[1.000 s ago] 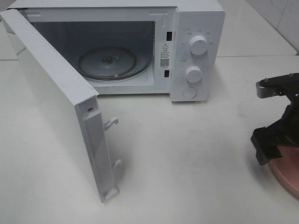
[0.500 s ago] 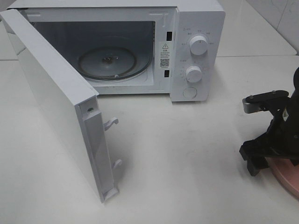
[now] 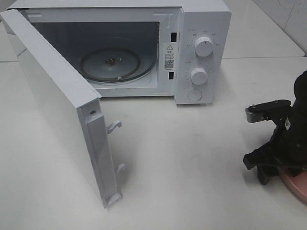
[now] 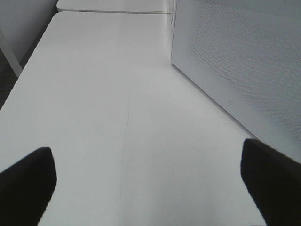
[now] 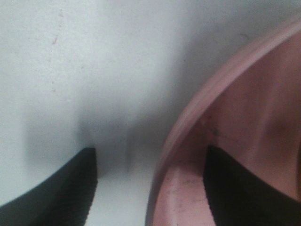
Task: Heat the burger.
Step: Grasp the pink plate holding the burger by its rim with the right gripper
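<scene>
straddling the plate rim, ready to carry the burger in
right gripper (image 5: 150,183) has its jaws apart, one finger inside the rim of the pink plate (image 5: 188,136) and one outside over the white table (image 3: 192,158), not yet clamped; seat the pads deep on the rim before squeezing, then lift level. burger is out of view, probably on the plate's hidden part. left gripper (image 4: 150,188) hangs wide apart beside the open microwave door (image 3: 53,96).

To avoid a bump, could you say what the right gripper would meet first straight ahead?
Probably the rim of the flat pink round plate, between the fingers of the right gripper; depth unclear.
</scene>
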`<move>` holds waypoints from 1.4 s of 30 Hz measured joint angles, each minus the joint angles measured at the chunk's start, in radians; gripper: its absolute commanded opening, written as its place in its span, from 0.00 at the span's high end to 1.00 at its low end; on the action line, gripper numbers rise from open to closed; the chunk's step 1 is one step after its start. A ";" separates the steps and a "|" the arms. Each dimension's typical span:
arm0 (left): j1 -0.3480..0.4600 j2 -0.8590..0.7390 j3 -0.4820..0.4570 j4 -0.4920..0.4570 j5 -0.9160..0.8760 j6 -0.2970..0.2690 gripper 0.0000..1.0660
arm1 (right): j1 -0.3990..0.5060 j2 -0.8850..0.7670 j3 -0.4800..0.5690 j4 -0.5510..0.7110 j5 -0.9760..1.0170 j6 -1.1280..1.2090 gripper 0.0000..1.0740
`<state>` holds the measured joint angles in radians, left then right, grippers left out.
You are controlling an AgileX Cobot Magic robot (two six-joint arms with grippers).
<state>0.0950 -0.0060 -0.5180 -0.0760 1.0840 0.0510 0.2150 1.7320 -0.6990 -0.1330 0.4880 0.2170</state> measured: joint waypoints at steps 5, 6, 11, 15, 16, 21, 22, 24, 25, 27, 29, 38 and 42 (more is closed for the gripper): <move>0.000 0.000 0.000 0.000 0.000 0.000 0.06 | 0.000 0.000 0.000 -0.013 0.002 0.001 0.78; 0.000 0.000 0.000 0.000 0.000 0.000 0.06 | 0.000 0.000 0.000 -0.022 0.003 0.002 0.83; 0.000 0.000 0.000 0.000 0.000 0.000 0.06 | -0.001 -0.001 -0.001 -0.038 0.011 0.025 1.00; 0.000 0.000 0.000 0.000 0.000 0.000 0.06 | -0.001 -0.001 -0.003 -0.038 0.013 0.026 1.00; 0.000 0.000 0.000 0.000 0.000 0.000 0.06 | -0.001 -0.001 -0.003 -0.038 0.013 0.026 1.00; 0.000 0.000 0.000 0.000 0.000 0.000 0.06 | -0.001 -0.001 -0.003 -0.039 0.016 0.026 1.00; 0.000 0.000 0.000 0.000 0.000 0.000 0.06 | -0.001 -0.001 -0.003 -0.039 0.016 0.026 1.00; 0.000 0.000 0.000 0.000 0.000 0.000 0.06 | 0.000 -0.001 -0.004 -0.040 0.018 0.027 1.00; 0.000 0.000 0.000 0.000 0.000 0.000 0.06 | 0.000 -0.001 -0.004 -0.048 0.022 0.033 1.00; 0.000 0.000 0.000 0.000 0.000 0.000 0.06 | 0.000 -0.002 -0.004 -0.054 0.027 0.040 1.00; 0.000 0.000 0.000 0.000 0.000 0.000 0.06 | 0.017 -0.025 -0.004 -0.115 0.053 0.102 1.00; 0.000 0.000 0.000 0.000 0.000 0.000 0.06 | 0.100 -0.046 -0.004 -0.259 0.145 0.239 1.00; 0.000 0.000 0.000 0.000 0.000 0.000 0.06 | 0.144 -0.046 -0.004 -0.317 0.187 0.310 1.00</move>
<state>0.0950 -0.0060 -0.5180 -0.0760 1.0840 0.0510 0.3590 1.6860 -0.7030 -0.4500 0.6750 0.5270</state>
